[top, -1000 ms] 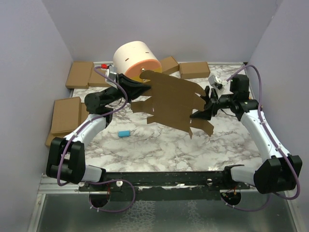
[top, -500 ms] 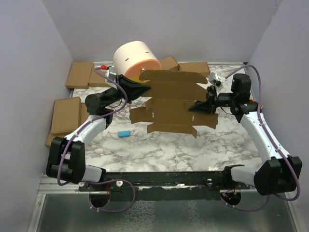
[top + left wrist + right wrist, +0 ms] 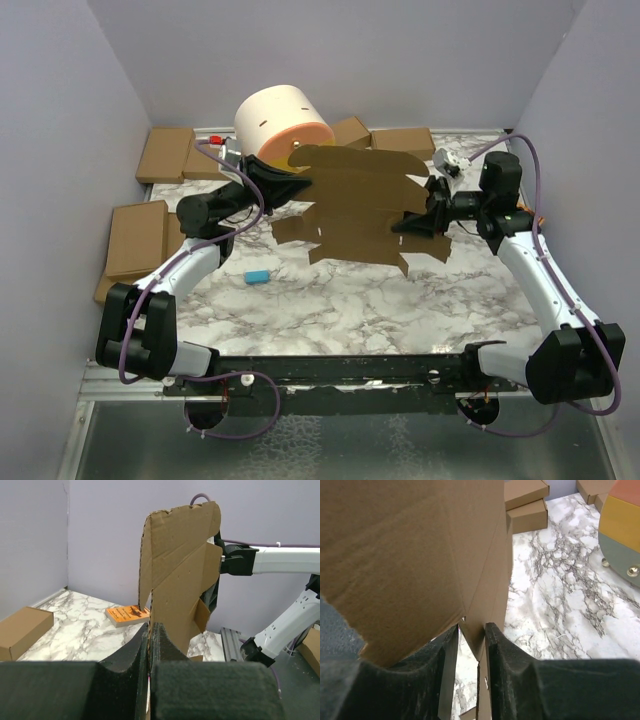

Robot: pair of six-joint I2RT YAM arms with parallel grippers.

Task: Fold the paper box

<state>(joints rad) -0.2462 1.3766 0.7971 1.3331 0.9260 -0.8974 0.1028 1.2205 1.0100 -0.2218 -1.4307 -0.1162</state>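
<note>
Marble surface (image 3: pixel 330 300), purple walls. One paper box (image 3: pixel 360 205), flat sheet, aloft near far edge between two grippers: left gripper (image 3: pixel 150 630) jaws clenched on it; right gripper (image 3: pixel 470 630) jaws straddle opposite edge, grip unclear.

We see the paper box (image 3: pixel 362 205) as a wide sheet of plain brown die-cut cardboard, not yet formed into a box, with notched flaps sticking out along its near and side edges and a few of them bent. It is lifted off the surface and hangs tilted in the middle of the workspace. Its left edge is pinched in the left gripper (image 3: pixel 150 630), from which it rises upright, and its right edge sits loosely between the fingers of the right gripper (image 3: pixel 471 640).
</note>
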